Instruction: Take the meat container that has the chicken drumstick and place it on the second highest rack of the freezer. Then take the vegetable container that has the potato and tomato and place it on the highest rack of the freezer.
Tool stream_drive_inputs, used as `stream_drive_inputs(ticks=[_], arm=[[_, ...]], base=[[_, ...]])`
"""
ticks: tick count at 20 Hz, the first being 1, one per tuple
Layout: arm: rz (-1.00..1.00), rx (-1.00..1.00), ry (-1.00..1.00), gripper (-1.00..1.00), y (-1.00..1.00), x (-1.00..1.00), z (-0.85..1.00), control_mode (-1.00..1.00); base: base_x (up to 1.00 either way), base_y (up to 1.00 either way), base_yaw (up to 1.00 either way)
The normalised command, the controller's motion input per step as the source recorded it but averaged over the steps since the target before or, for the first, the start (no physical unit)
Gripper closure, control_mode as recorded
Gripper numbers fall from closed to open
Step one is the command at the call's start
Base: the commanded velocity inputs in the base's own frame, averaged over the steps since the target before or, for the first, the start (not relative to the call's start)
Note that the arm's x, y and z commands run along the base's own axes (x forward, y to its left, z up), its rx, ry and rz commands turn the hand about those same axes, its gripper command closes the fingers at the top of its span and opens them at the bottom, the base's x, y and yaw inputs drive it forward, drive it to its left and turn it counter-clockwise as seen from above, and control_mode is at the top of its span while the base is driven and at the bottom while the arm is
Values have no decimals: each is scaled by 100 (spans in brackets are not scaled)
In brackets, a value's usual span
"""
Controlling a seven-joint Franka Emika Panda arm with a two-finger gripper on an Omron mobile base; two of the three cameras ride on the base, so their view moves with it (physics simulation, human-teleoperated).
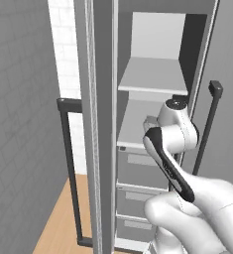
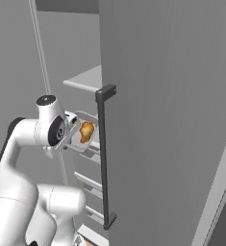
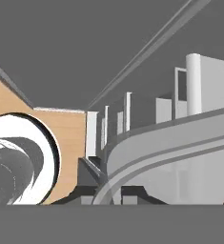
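The freezer (image 1: 203,54) stands open. My gripper (image 2: 72,131) is shut on the rim of the meat container (image 2: 88,120), a pale grey tray holding the golden-brown chicken drumstick (image 2: 86,130). The tray reaches into the freezer at the level of the second highest rack (image 1: 135,124), just above the grey drawers (image 1: 140,171). I cannot tell whether it rests on that board. In the hand view the tray's curved rim (image 3: 166,138) runs across the picture. The highest rack (image 1: 152,79) is bare. The vegetable container with the potato and tomato is out of view.
The open freezer door (image 1: 100,149) stands edge-on at the left with its dark bar handle (image 1: 68,163). A closed grey door (image 2: 172,120) with a dark handle (image 2: 103,158) borders the opening on the right. Wooden floor (image 1: 58,223) lies below.
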Motion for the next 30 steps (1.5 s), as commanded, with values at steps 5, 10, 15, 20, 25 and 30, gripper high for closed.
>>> stream_drive_inputs(ticks=[5, 10, 15, 20, 25, 30], arm=[[0, 0, 0, 100, -43, 82, -1, -100], [0, -2, 0, 100, -15, 91, -31, -100], [0, -6, 0, 100, 0, 81, -41, -100], [0, -2, 0, 100, 0, 56, -13, -100], [0, 0, 0, 100, -8, 40, -12, -100], [0, 0, -1, -100, -16, 13, -16, -100]], base=[[0, 0, 0], [0, 0, 0], [0, 0, 0], [0, 0, 0], [0, 0, 0], [0, 0, 0]])
